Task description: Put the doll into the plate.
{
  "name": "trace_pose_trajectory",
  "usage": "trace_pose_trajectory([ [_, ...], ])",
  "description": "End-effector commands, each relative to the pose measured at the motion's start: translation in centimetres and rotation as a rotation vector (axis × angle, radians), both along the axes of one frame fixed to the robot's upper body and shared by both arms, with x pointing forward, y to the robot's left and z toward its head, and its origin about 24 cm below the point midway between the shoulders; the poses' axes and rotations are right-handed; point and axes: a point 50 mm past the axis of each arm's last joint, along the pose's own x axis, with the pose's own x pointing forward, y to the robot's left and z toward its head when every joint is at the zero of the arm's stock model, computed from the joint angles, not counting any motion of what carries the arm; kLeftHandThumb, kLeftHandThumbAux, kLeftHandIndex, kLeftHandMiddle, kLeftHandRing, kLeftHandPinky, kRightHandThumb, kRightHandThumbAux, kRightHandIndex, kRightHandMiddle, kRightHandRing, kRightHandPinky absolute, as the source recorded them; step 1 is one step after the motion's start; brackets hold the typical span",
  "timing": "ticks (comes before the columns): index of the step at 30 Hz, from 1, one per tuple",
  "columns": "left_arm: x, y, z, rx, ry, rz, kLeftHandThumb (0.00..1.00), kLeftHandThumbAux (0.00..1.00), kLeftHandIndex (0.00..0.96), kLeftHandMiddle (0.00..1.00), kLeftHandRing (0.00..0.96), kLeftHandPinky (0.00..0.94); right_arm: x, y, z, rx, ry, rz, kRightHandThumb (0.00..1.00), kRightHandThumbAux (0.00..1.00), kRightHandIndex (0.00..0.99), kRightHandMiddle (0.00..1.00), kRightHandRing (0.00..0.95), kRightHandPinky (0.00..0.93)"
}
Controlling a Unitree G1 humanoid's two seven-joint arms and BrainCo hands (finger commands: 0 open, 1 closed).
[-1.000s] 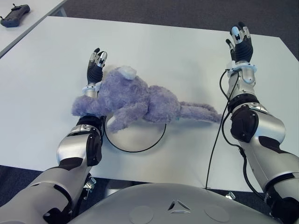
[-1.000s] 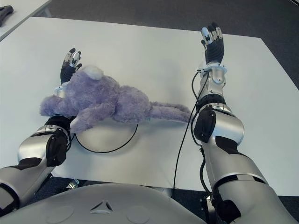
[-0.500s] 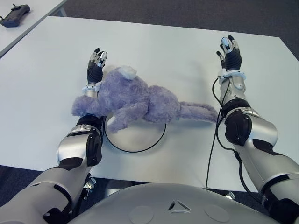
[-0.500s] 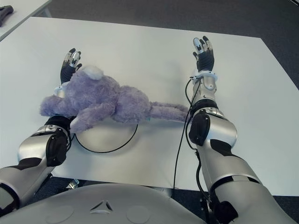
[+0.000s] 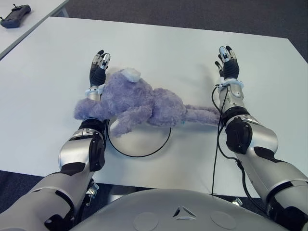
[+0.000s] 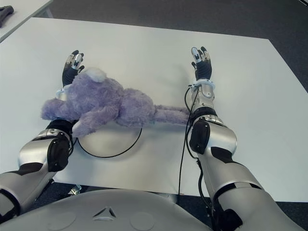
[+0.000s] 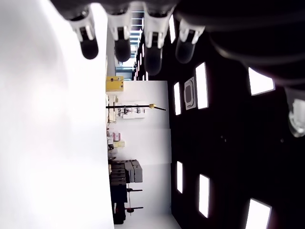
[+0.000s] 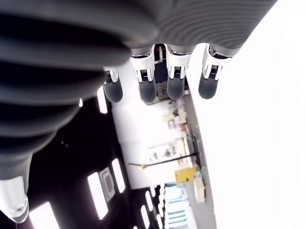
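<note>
A fluffy purple doll (image 5: 139, 103) lies across the far rim of a round white plate (image 5: 139, 142) with a dark edge, its legs (image 5: 202, 115) stretching right onto the white table (image 5: 159, 53). My left hand (image 5: 98, 65) shows just left of the doll's head, fingers straight and holding nothing. My right hand (image 5: 227, 60) is beyond the doll's feet, fingers extended and empty; its forearm is right beside the feet. Both wrist views show straight fingertips (image 7: 119, 45) (image 8: 145, 88) with nothing between them.
A dark controller (image 5: 14, 9) lies on a second table at the far left. A black cable (image 5: 216, 154) hangs along my right arm. Bare tabletop stretches beyond both hands and to the right.
My right hand has moved left and nearer, from the far right of the table to just beyond the doll's feet. The left hand, doll and plate have not moved.
</note>
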Motion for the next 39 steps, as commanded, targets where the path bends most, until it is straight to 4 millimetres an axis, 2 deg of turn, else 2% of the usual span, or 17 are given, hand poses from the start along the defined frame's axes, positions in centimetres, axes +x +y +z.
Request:
trace_pose_trajectory([
  [1, -9.3, -1.5, -11.4, -0.140, 0.450, 0.036, 0.000, 0.350, 0.112, 0.134, 0.064, 0.000, -1.0, 0.9, -3.1, 0.022, 0.126, 0.005, 0.000, 0.568, 0.059, 0.050, 0.004, 0.000],
  [16, -9.3, -1.4, -11.4, -0.136, 0.449, 0.032, 0.000, 0.343, 0.098, 0.130, 0.060, 0.000, -1.7, 0.9, -4.2, 0.048, 0.146, 0.008, 0.000, 0.561, 0.049, 0.076, 0.040, 0.023],
  [25, -9.3, -1.3, -11.4, -0.147, 0.449, 0.036, 0.000, 0.354, 0.102, 0.134, 0.069, 0.000, -1.7, -0.4, -3.6, 0.014, 0.140, -0.005, 0.000, 0.567, 0.071, 0.088, 0.049, 0.013],
  [31, -9.3, -1.2, -11.4, -0.146, 0.446, 0.035, 0.000, 0.356, 0.114, 0.142, 0.072, 0.000, -1.7, -0.6, -3.6, -0.008, 0.147, -0.003, 0.000, 0.558, 0.066, 0.081, 0.044, 0.001],
  [39, -9.2, -1.1, -11.4, -0.142, 0.451, 0.034, 0.000, 0.354, 0.117, 0.141, 0.066, 0.000, -2.4, -0.2, -5.0, -0.004, 0.190, 0.013, 0.000, 0.564, 0.060, 0.074, 0.039, 0.004],
])
